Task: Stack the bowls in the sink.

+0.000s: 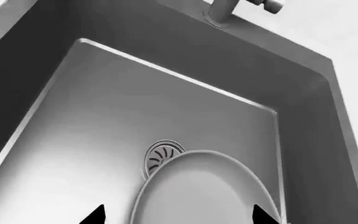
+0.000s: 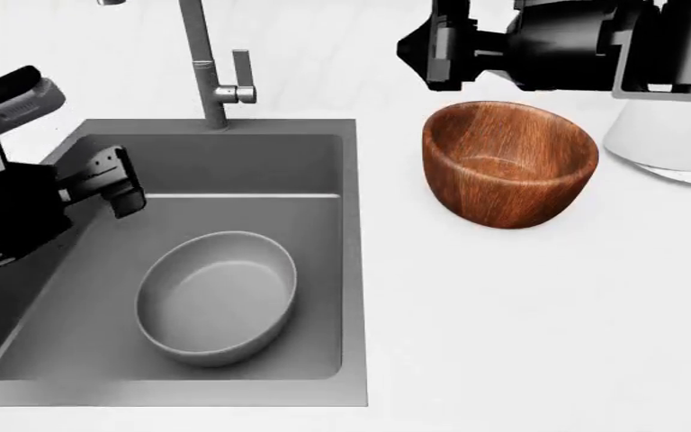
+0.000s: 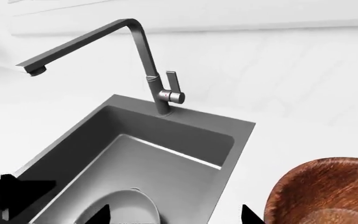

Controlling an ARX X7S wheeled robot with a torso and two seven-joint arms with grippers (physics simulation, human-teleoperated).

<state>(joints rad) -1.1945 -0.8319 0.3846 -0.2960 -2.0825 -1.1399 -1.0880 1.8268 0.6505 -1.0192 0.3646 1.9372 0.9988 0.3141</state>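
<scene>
The grey bowl [image 2: 216, 297] sits upright on the floor of the sink [image 2: 262, 171], partly covering the drain [image 1: 163, 156]. It also shows in the left wrist view [image 1: 204, 191] and the right wrist view [image 3: 120, 207]. The wooden bowl [image 2: 510, 162] stands upright on the white counter to the right of the sink, and shows in the right wrist view [image 3: 328, 191]. My left gripper [image 2: 115, 184] is open and empty, above the sink's left side, back from the grey bowl; its own view shows both tips apart [image 1: 179, 217]. My right gripper [image 2: 424, 49] is open and empty [image 3: 175, 215], above and behind the wooden bowl.
A tall steel faucet [image 2: 208, 72] stands at the sink's back rim, its spout reaching over the basin [image 3: 145, 56]. A white object with a wide base stands on the counter right of the wooden bowl, under my right arm. White counter [image 2: 538, 324] surrounds the sink.
</scene>
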